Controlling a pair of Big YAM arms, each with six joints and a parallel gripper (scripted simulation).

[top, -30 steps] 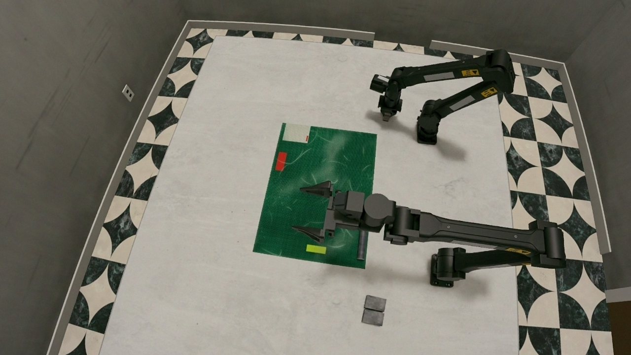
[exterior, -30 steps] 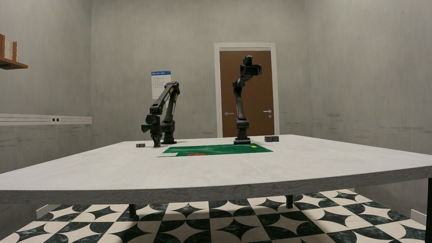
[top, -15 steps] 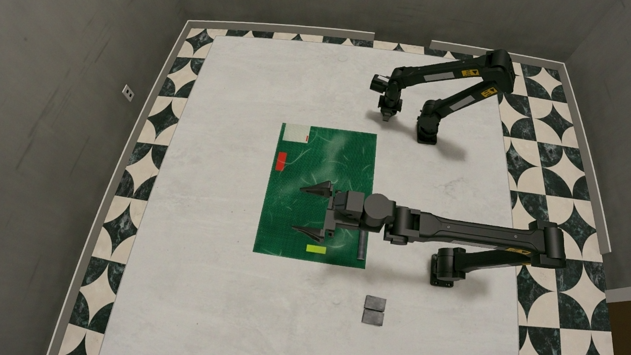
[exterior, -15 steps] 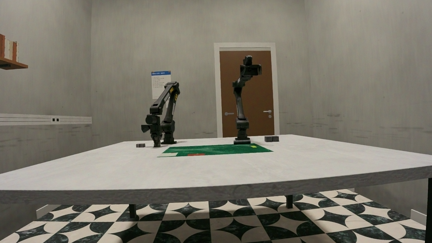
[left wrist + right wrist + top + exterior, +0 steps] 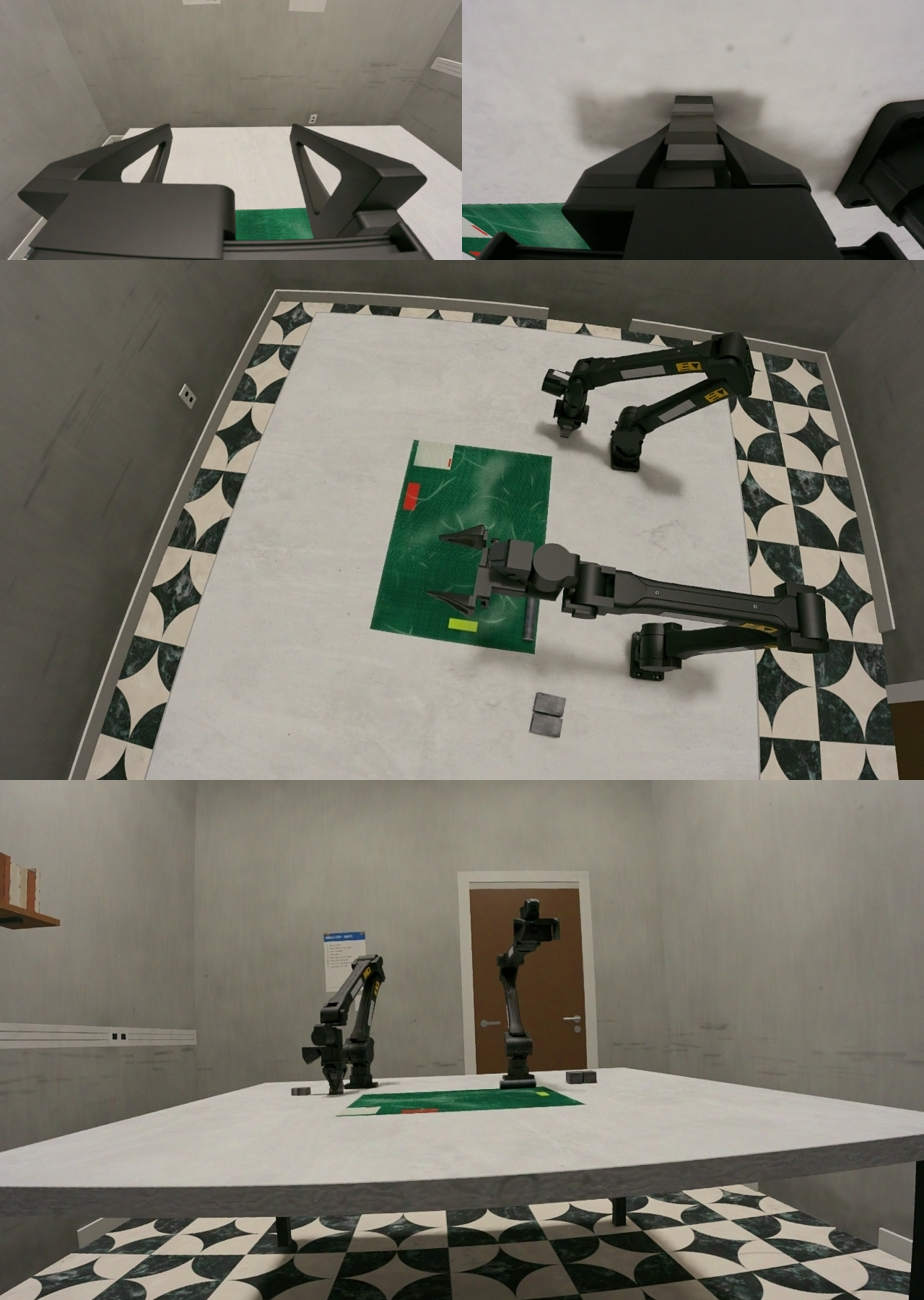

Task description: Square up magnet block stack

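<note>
Top: the left fingers (image 5: 433,565) (image 5: 537,928) are wide apart. Near two o'clock, the right fingers (image 5: 565,427) (image 5: 334,1085) point down at the block stack (image 5: 564,433) (image 5: 693,138) on the desk (image 5: 310,518) (image 5: 452,1148) (image 5: 231,155) (image 5: 642,43).

Exterior: a wall poster (image 5: 344,960) at ten o'clock has words too tiny to read.

Left wrist: these fingers hold nothing.

Right wrist: the narrow fingers hug the crooked stack in the middle.

Looking steeply down from high above the table (image 5: 290,518) (image 5: 452,1142); facing the door (image 5: 526,986) from beyond the table's front edge; peering closely over each gripper (image 5: 445,567) (image 5: 231,133) (image 5: 693,123); sharing the green mat (image 5: 478,499) (image 5: 465,1098) (image 5: 272,224) (image 5: 534,220) throughout.
</note>
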